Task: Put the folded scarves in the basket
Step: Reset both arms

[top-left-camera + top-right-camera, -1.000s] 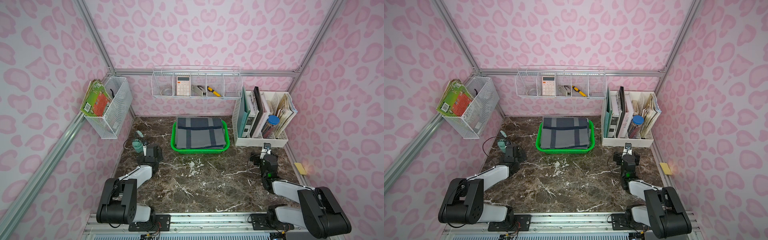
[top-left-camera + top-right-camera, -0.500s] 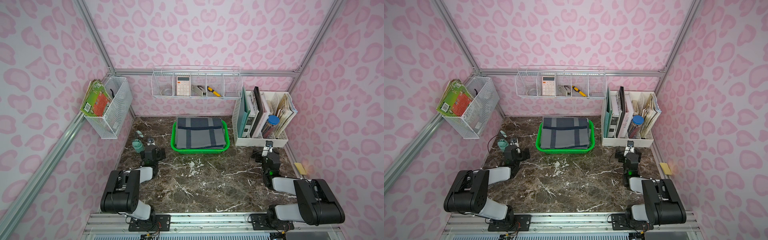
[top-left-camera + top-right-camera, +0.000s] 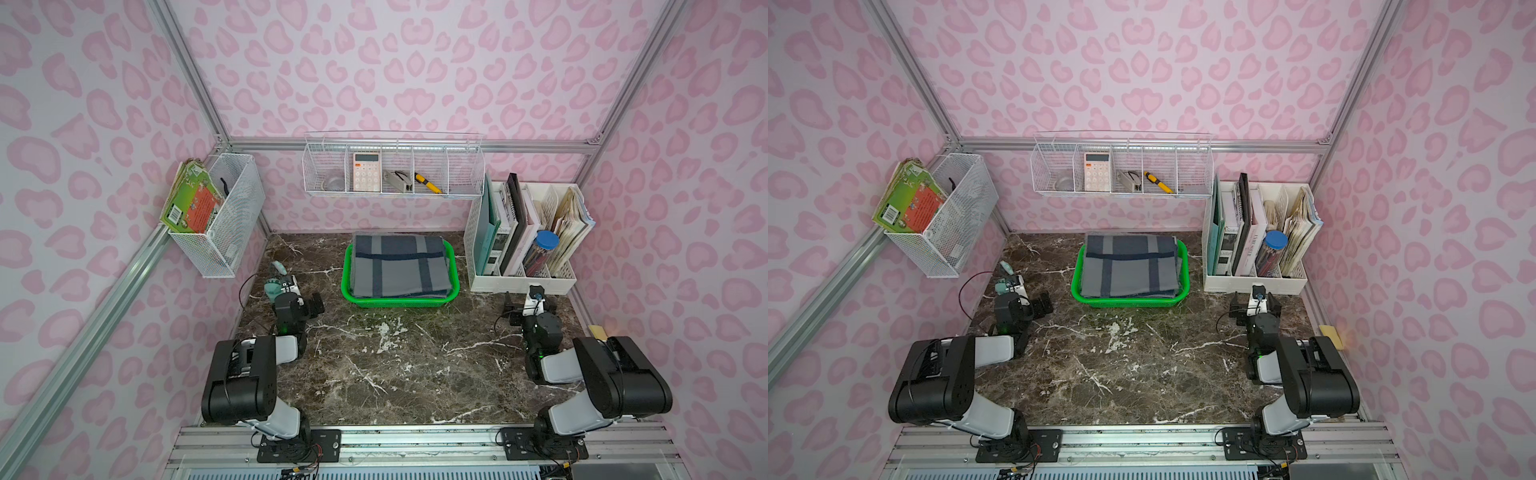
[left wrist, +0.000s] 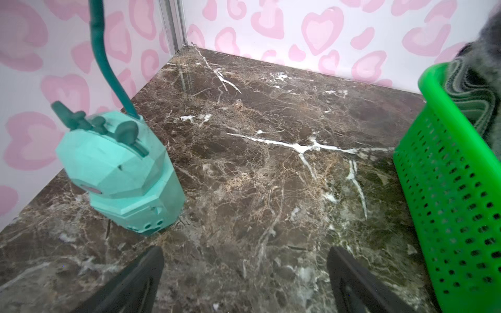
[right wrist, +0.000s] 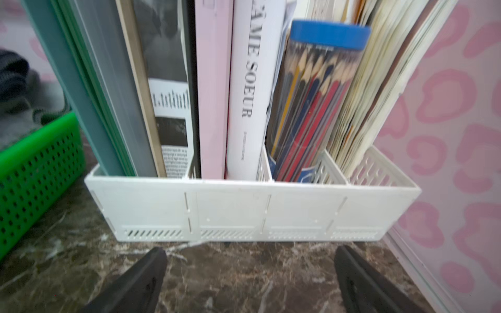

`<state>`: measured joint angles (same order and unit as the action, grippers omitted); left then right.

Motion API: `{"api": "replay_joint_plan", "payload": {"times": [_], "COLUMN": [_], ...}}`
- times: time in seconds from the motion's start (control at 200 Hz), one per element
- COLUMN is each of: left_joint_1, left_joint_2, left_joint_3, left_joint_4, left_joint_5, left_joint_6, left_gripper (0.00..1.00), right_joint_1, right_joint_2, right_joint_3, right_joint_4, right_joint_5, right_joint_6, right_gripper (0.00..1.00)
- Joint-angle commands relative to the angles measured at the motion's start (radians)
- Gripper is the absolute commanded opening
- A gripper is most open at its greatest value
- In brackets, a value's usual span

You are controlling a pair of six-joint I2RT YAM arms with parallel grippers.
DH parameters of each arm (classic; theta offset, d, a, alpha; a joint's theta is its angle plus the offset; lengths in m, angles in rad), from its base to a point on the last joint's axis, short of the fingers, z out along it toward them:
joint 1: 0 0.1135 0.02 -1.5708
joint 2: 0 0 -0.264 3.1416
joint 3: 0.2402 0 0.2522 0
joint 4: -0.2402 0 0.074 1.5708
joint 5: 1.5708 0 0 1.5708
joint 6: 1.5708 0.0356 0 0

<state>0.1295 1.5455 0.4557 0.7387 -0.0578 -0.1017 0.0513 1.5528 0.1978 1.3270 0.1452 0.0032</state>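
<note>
Both of my grippers are spread wide and hold nothing. The left gripper (image 4: 245, 252) sits low over the bare table (image 4: 271, 162), and the right gripper (image 5: 250, 250) sits low in front of the white rack (image 5: 244, 208).

The scarf (image 3: 399, 266) lies folded inside the basket (image 3: 399, 302) at the back middle of the table. It lies flat, and its pile stands above the rim, hiding the far rim in both top views. The long side of both scarf and basket runs across the table, from my left to my right.

The basket lies between my two grippers and a little further back than both. From the left gripper it is off to my right and slightly ahead; from the right gripper it is off to my left.

The left is the nearer of the two. In its wrist view the basket's holed wall rises just beside my right-hand finger, while the right wrist view catches only a corner of the basket past the rack. A small mint-green gadget (image 4: 119, 173) stands close on the left gripper's other side.

I judge the task done, with no reach needed. If the scarf needed a nudge, the left arm would have the shorter way, coming in at the basket's short end.
</note>
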Motion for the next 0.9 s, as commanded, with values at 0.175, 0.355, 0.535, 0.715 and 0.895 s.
{"api": "replay_joint_plan", "payload": {"times": [0.175, 0.355, 0.535, 0.715, 0.895], "left_joint_1": [-0.002, -0.002, -0.003, -0.001, -0.002], "left_joint_2": [-0.008, -0.009, -0.009, -0.009, -0.009], "left_joint_3": [0.002, 0.003, 0.002, 0.002, 0.002], "left_joint_4": [-0.012, -0.013, -0.013, -0.013, -0.014], "left_joint_5": [0.015, 0.015, 0.015, 0.015, 0.015], "left_joint_6": [-0.009, -0.009, -0.007, -0.008, -0.008], "left_gripper": [0.99, 0.99, 0.99, 0.99, 0.99], "right_joint_1": [-0.005, -0.005, -0.004, -0.004, -0.020], "right_joint_2": [0.012, 0.016, 0.016, 0.016, 0.015], "right_joint_3": [-0.011, -0.011, -0.010, -0.008, 0.002], "right_joint_4": [0.064, 0.071, 0.068, 0.068, 0.045], "right_joint_5": [-0.001, -0.001, -0.002, -0.003, -0.041], "right_joint_6": [0.010, 0.011, 0.011, 0.011, 0.019], "right_gripper": [0.99, 0.99, 0.99, 0.99, 0.99]}}
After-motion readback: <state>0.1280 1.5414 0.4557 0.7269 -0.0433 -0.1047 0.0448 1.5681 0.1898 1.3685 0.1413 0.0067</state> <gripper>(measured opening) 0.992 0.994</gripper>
